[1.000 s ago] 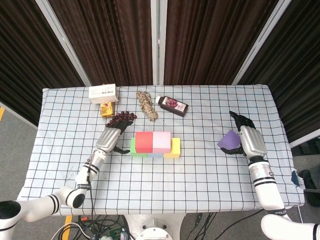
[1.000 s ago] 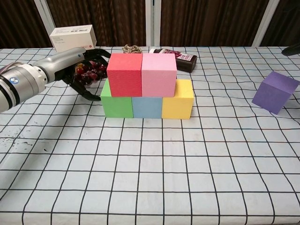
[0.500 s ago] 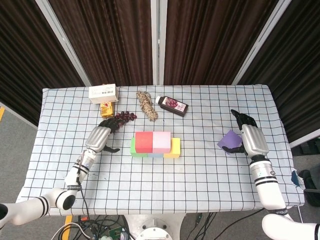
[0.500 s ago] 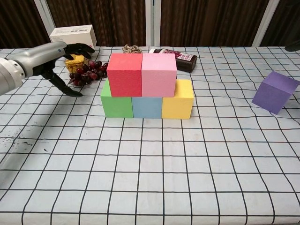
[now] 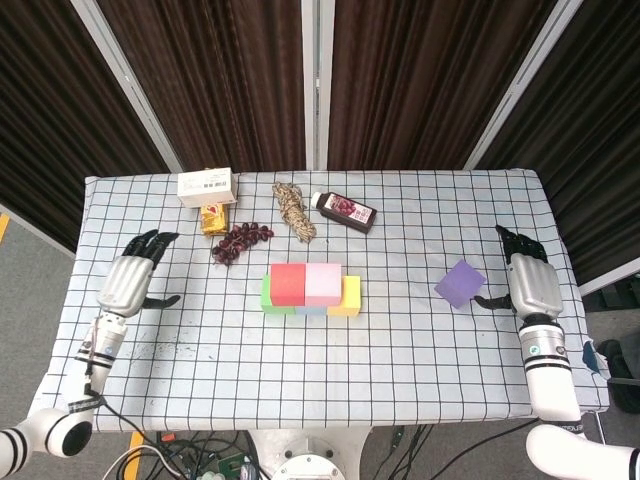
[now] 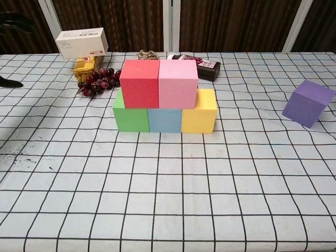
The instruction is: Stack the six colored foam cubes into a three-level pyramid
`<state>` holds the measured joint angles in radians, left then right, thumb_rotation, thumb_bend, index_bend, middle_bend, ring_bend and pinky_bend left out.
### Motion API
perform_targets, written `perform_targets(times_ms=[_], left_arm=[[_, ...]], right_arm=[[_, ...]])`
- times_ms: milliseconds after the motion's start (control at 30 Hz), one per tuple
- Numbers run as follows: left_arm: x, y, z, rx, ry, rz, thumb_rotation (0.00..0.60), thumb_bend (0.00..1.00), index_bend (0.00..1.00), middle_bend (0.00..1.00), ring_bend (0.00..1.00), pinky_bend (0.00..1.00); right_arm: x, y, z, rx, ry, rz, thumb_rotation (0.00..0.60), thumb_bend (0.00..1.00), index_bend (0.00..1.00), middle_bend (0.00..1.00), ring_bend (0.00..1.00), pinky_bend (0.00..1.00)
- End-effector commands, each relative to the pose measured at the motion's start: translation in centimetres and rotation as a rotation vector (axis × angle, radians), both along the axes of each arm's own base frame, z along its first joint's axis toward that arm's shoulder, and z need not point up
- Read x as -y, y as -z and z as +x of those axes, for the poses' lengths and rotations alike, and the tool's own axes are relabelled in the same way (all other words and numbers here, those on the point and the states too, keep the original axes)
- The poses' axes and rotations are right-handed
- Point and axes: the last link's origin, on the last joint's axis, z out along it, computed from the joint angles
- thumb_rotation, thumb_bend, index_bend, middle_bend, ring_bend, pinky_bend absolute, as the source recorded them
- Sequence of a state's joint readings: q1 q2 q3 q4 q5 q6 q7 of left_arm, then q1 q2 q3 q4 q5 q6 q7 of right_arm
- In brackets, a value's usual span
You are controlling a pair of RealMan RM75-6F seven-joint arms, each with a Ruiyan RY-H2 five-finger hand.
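Note:
On the checked table, a green cube [image 6: 130, 112], a blue cube [image 6: 164, 120] and a yellow cube [image 6: 199, 111] form a row. A red cube [image 6: 139, 83] and a pink cube [image 6: 178, 83] sit on top of them. A purple cube [image 5: 460, 283] [image 6: 308, 103] lies alone at the right. My right hand [image 5: 530, 283] is open just right of the purple cube, apart from it. My left hand [image 5: 130, 280] is open near the table's left edge, far from the stack; the chest view shows only its fingertips [image 6: 11, 83] at the left border.
At the back lie a white box [image 5: 206, 186], a yellow packet [image 5: 213, 218], a bunch of dark grapes [image 5: 240, 240], a coil of rope [image 5: 293, 209] and a dark bottle [image 5: 345, 211] on its side. The table's front half is bare cloth.
My left hand has drawn away from the stack to the table's left edge. My right hand has moved right, off the purple cube, which stays put.

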<state>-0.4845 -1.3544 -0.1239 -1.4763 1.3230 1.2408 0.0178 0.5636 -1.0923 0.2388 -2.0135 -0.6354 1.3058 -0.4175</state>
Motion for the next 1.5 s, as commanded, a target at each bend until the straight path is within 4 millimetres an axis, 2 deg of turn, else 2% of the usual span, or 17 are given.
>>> perform_targets(times_ms=[33, 200, 467, 733, 867, 1200, 1367, 1500], left_arm=[[1.3, -1.8, -1.1, -0.004, -0.006, 0.017, 0.600, 0.00, 0.10, 0.11, 0.06, 0.12], [2.9, -3.5, -2.2, 0.007, -0.019, 0.038, 0.600, 0.00, 0.10, 0.11, 0.06, 0.12], [4.2, -4.0, -3.5, 0.011, -0.029, 0.019, 0.600, 0.00, 0.10, 0.11, 0.06, 0.12], [3.9, -4.4, -4.6, 0.017, -0.038, 0.019, 0.600, 0.00, 0.10, 0.11, 0.06, 0.12], [3.9, -4.7, -5.2, 0.018, -0.044, 0.017, 0.600, 0.00, 0.10, 0.11, 0.06, 0.12], [3.9, -5.4, -6.5, 0.016, -0.057, 0.027, 0.600, 0.00, 0.10, 0.11, 0.06, 0.12], [4.0, -5.3, -6.9, 0.011, -0.059, 0.018, 0.600, 0.00, 0.10, 0.11, 0.06, 0.12], [4.0, -5.2, -7.3, 0.002, -0.061, 0.017, 0.600, 0.00, 0.10, 0.11, 0.05, 0.12]], right_arm=[[-0.1, 0.4, -1.5, -0.035, 0.051, -0.006, 0.600, 0.00, 0.00, 0.09, 0.00, 0.00], [0.4, 1.9, -3.4, -0.038, 0.126, 0.003, 0.600, 0.00, 0.00, 0.08, 0.00, 0.00], [1.3, 4.4, -4.7, -0.059, 0.197, 0.025, 0.600, 0.00, 0.00, 0.08, 0.00, 0.00], [1.9, 6.2, -4.5, -0.072, 0.202, 0.019, 0.600, 0.00, 0.00, 0.08, 0.00, 0.00], [2.2, 6.8, -4.3, -0.080, 0.213, 0.001, 0.600, 0.00, 0.00, 0.11, 0.00, 0.00], [2.5, 8.2, -2.8, -0.051, 0.200, 0.025, 0.600, 0.00, 0.00, 0.15, 0.00, 0.00], [2.6, 9.0, -2.8, -0.064, 0.229, 0.033, 0.600, 0.00, 0.00, 0.23, 0.04, 0.00], [3.0, 9.6, -2.4, -0.074, 0.226, 0.034, 0.600, 0.00, 0.00, 0.25, 0.05, 0.00]])
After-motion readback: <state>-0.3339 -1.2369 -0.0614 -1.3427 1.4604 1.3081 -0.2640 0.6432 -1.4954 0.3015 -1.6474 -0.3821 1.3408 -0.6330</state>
